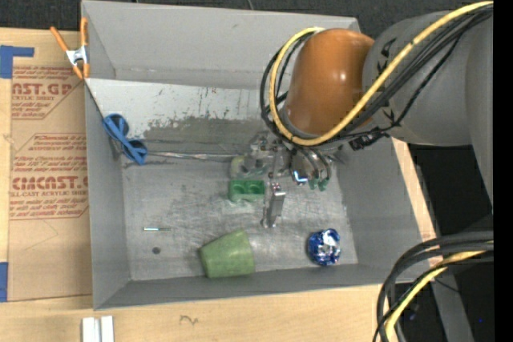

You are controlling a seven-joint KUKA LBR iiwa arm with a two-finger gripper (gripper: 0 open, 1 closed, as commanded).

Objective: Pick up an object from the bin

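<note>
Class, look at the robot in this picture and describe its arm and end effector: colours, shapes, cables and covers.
The arm is a thick, rounded, pale grey body. Its wrist wears a smooth orange dome-shaped cover. Yellow and black cables loop around that cover and run back along the arm. Below sits the end effector, a small silvery metal assembly.
</note>
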